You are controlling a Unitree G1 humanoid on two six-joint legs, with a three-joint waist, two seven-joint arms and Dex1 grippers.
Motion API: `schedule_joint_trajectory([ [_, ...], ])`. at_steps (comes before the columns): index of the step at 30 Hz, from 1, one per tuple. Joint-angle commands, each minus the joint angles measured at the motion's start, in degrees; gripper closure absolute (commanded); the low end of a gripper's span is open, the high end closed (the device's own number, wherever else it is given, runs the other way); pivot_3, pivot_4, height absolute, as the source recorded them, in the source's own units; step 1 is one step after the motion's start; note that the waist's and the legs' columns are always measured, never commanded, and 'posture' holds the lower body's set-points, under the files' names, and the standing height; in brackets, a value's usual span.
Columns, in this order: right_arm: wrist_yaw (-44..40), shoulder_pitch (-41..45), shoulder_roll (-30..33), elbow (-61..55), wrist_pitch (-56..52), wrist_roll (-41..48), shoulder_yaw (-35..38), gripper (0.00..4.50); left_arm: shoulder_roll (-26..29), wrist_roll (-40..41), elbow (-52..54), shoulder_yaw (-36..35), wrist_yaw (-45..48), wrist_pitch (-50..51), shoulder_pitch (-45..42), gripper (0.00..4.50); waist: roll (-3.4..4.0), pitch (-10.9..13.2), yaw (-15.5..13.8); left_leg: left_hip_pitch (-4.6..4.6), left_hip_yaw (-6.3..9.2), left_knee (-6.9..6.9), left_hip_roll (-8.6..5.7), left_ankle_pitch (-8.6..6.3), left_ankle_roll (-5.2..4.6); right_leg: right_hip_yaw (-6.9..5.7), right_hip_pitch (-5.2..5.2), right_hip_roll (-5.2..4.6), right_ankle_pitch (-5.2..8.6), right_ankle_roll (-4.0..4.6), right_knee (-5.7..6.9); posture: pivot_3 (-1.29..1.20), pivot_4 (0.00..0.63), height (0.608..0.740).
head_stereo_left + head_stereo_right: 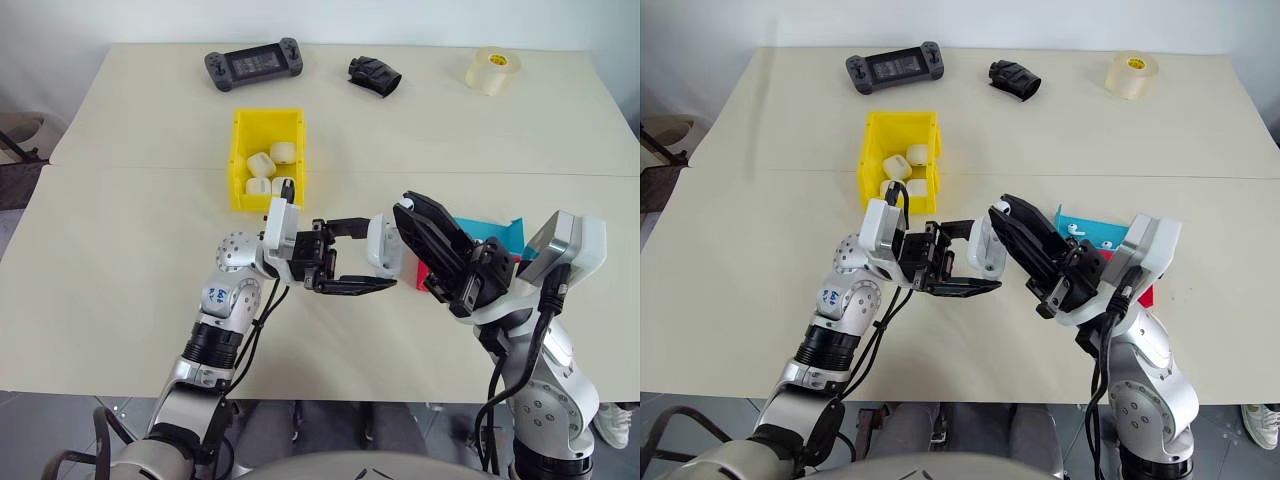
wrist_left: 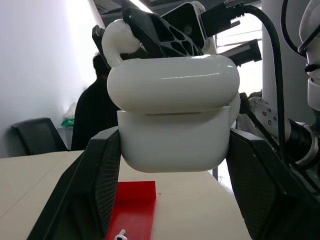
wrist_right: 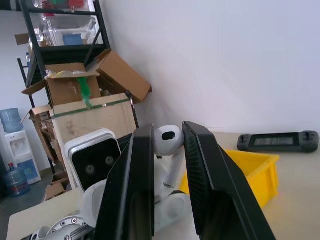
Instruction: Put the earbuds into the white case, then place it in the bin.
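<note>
Head stereo pair plus two wrist cameras

Both eyes look steeply down over the table (image 1: 120, 150), bin (image 1: 240, 150) at 12 o'clock; wrist cameras sit close, facing each other.

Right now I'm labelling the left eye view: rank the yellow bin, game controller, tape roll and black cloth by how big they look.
1. yellow bin
2. game controller
3. tape roll and black cloth: these two look alike, so no ranking between them.
</note>
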State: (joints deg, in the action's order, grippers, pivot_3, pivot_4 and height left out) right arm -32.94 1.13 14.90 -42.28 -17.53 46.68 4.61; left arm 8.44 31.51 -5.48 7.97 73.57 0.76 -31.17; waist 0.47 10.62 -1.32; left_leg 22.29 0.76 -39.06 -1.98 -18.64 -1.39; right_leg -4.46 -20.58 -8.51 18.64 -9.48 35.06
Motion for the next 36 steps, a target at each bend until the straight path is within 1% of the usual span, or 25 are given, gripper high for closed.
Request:
schedule_joint_trajectory([
  [1,-0.54,0.18,0.28,-0.34,1.25,0.96,-0.56,4.02,-0.17,0.6,2.23,0.0,-0.28,0.12,-0.67,1.72,0.0,0.0,-0.01,0.0,0.0,0.0,0.0,0.0,0.0,0.0,0.0,0.0,0.0,0.0,0.0,0.0,0.15,0.74],
  [17,-4.63,-3.16,2.23,3.15,3.73,-1.15,-1.33,4.02,-0.01,1.11,3.21,-0.8,-1.0,0.61,-1.22,1.72,0.0,0.0,-0.02,0.0,0.0,0.01,-0.01,0.0,0.0,0.0,0.0,0.0,0.0,0.0,-0.02,0.0,0.15,0.74],
  [24,-6.56,-4.69,5.6,3.33,5.02,-1.68,0.0,4.02,-0.02,0.97,2.3,-1.42,-1.23,0.18,-1.81,1.72,0.0,0.0,-0.02,0.0,-0.01,0.02,0.0,0.0,0.0,0.0,0.0,0.0,0.0,0.0,-0.04,0.0,0.15,0.74],
  [32,-9.99,-5.75,10.38,3.89,7.04,-4.53,-0.08,4.02,-0.03,0.98,2.35,-1.65,-1.81,0.26,-2.01,1.72,-0.01,0.0,-0.04,0.0,-0.02,0.02,0.0,0.0,0.0,0.0,0.02,0.0,0.0,0.0,-0.06,0.0,0.15,0.74],
  [36,-10.78,-6.08,11.31,4.71,8.18,-4.82,-0.08,4.02,-0.21,0.77,2.28,-1.71,-2.07,0.31,-2.19,1.72,-0.01,0.01,-0.09,0.0,-0.02,0.02,0.0,0.0,0.0,0.0,0.02,0.0,0.0,0.0,-0.06,0.0,0.15,0.74],
])
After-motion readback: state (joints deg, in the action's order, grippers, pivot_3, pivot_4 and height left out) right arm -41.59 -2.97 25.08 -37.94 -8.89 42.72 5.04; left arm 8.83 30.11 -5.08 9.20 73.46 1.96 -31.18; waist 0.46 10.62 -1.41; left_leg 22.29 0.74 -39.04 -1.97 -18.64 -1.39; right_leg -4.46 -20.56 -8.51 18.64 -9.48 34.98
